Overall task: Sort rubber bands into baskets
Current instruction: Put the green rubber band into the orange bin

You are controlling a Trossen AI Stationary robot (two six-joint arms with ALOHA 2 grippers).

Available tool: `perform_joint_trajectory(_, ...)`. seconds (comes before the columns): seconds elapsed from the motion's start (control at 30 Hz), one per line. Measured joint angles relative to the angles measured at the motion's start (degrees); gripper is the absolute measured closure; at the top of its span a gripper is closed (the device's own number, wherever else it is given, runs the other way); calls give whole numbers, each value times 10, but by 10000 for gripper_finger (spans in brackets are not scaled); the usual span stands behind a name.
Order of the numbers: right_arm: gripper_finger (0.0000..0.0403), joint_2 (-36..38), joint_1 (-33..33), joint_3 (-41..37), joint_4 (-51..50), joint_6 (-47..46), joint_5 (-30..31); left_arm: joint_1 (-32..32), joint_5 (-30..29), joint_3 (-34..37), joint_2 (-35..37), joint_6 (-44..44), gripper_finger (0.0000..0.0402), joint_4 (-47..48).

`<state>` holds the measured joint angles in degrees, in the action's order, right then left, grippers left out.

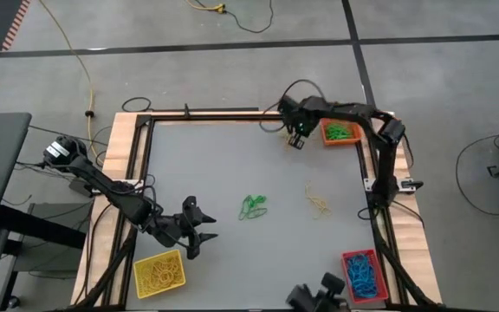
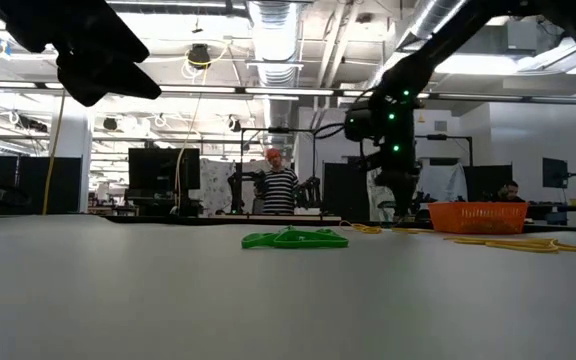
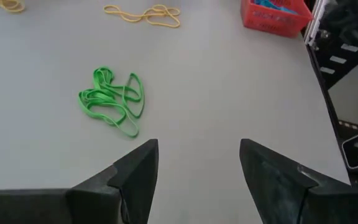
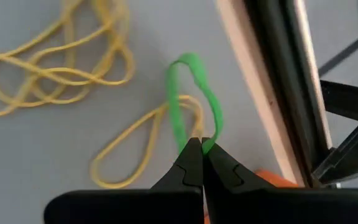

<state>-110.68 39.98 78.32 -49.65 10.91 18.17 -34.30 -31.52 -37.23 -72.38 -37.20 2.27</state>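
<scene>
While the arms hang over the table, this is how it looks:
Orange basket [image 1: 341, 133]: far right corner, green bands inside.
Red basket [image 1: 363, 274]: near right corner, blue bands inside (its front edge is partly hidden by a black mount).
Yellow basket [image 1: 158, 273]: near left corner, yellow bands inside.
Right gripper [image 4: 201, 163]: beside the orange basket, pinched on a green band [image 4: 194, 93].
Left gripper [image 3: 197, 171]: fingers apart, empty, over open table beyond and to the right of the yellow basket.
Loose bands: green bunch [image 1: 253, 206] mid-table, yellow ones [image 1: 317, 203] to its right.

Open left hand [image 3: 197, 171], green rubber bands [image 3: 112, 101], yellow bands [image 3: 145, 15], red basket [image 3: 272, 17]
</scene>
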Motion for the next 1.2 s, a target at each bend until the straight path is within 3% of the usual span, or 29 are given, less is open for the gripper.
perform_joint_trajectory(0.27, 383, 72, 86, 0, 28, 31, -99, -4, -15, 0, 0, -29, 187, 0)
perform_joint_trajectory(0.73, 377, 187, 177, -4, -54, 13, -107, -4, -31, 0, 0, -40, 187, 0)
perform_joint_trajectory(0.93, 377, 222, 206, -66, -43, 10, -106, -4, -31, 0, 0, -39, 187, 8)
perform_joint_trajectory(1.2, 366, 264, 228, -160, 46, -8, -99, -4, -30, 0, 0, -25, 187, 12)
